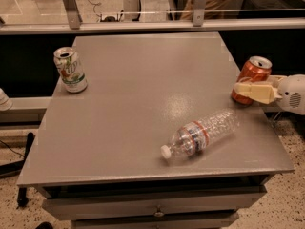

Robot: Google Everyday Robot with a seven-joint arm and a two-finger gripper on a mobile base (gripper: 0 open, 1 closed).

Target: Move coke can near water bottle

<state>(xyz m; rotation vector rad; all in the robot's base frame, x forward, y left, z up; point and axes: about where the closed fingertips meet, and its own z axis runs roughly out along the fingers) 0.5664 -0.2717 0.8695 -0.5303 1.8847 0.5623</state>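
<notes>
At frame right our gripper (247, 87) was opening its fingers (253, 92) beside the can (252, 70); next we needed to carry it lower left, beside the bottle (202, 133).

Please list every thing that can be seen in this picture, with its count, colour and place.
table: one, grey, centre of the view
coke can: one, red-orange with silver top, standing at the table's right edge
water bottle: one, clear with white cap and red-and-blue label, lying on its side, front right of the table
white and green can: one, standing at the table's left edge
rail: one, metal, behind the table
end effector: one, cream-white, at the right edge, against the coke can
</notes>
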